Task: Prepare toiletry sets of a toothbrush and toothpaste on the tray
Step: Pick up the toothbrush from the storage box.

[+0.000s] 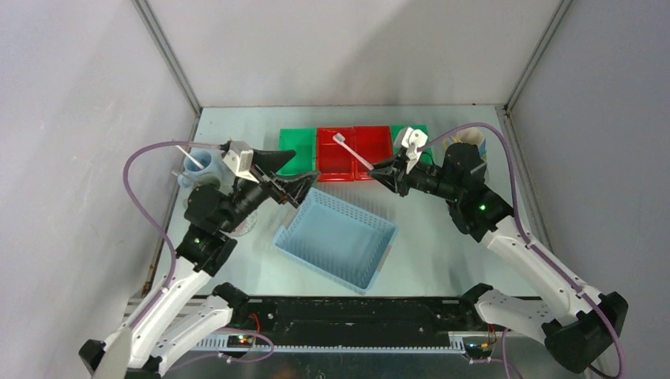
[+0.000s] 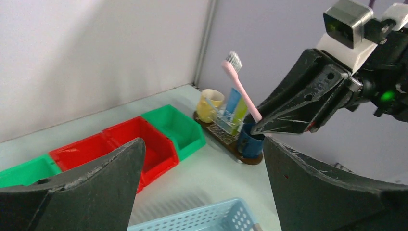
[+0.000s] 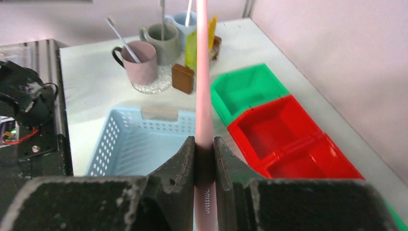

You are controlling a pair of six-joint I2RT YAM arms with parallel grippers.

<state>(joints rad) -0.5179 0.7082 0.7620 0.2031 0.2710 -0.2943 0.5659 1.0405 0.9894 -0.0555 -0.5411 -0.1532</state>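
my right gripper [image 3: 204, 144] has its jaws pressed onto the pink toothbrush [image 3: 202, 72], pinching it low on the handle so nearly its whole length, bristles included, sticks out ahead of the fingertips. my left gripper [image 2: 202, 147] hangs with its jaws spread wide and nothing between them. the tray [image 2: 226, 143] is not ahead of the pinching jaws but behind them, back past my right wrist. seen through my spread left jaws, it carries a cream mug [image 2: 211, 103], some tubes [image 2: 235, 110] and a dark blue mug [image 2: 250, 142]. straight ahead of the right jaws, across the blue basket [image 1: 355, 209], stand a pink mug [image 3: 139, 62], a grey mug [image 3: 163, 43] and a pale blue mug [image 3: 180, 24], off the tray. my worry is the grip: held so near the tail, any bump of the head on a mug rim would likely lever the brush round or out of the pads. turning back toward the tray sweeps that long end wide, and it could clip the tubes or tip the dark blue mug. my two grippers are also near each other, so a careless swing could knock them together.
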